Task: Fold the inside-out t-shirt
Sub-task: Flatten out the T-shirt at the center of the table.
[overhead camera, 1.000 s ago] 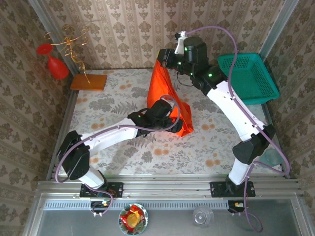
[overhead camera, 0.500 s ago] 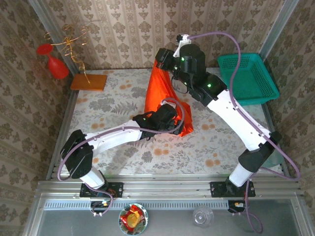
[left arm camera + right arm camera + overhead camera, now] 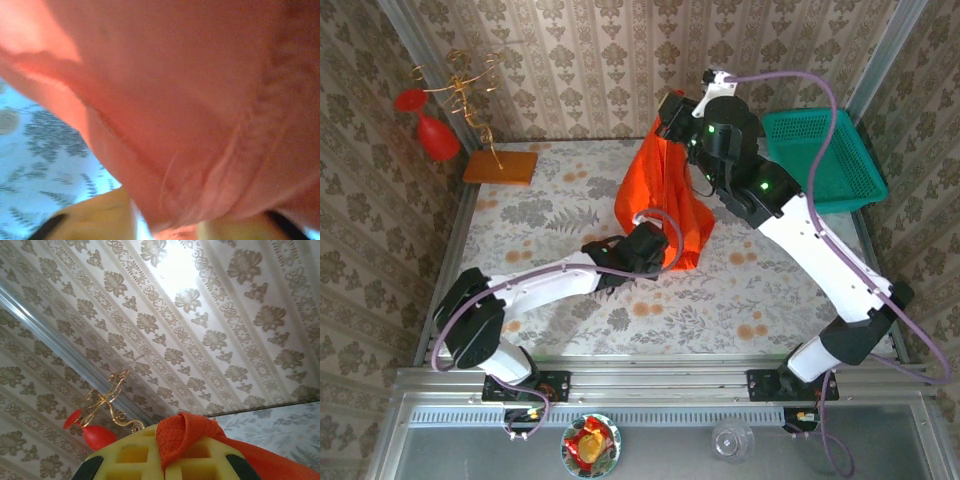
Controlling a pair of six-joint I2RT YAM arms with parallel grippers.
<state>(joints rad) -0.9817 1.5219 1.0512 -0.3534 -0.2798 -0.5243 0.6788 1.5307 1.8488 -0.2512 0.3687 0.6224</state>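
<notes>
My left gripper (image 3: 658, 243) sits at the 6 o'clock edge of the shirt (image 3: 655, 190), with cloth bunched between its pads (image 3: 100, 222); it is not clamped yet. The shirt hangs as a cone over the centre of the table (image 3: 540, 200), its tail resting there. At its 12 o'clock my right gripper (image 3: 672, 118) is clenched on the top. I want a firm low bite, then to draw both holds apart evenly so the cloth spreads flat.

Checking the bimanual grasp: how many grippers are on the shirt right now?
1: the right gripper holds a bunch of the t-shirt up by the back wall; the left gripper is still closing on its lower edge.
</notes>
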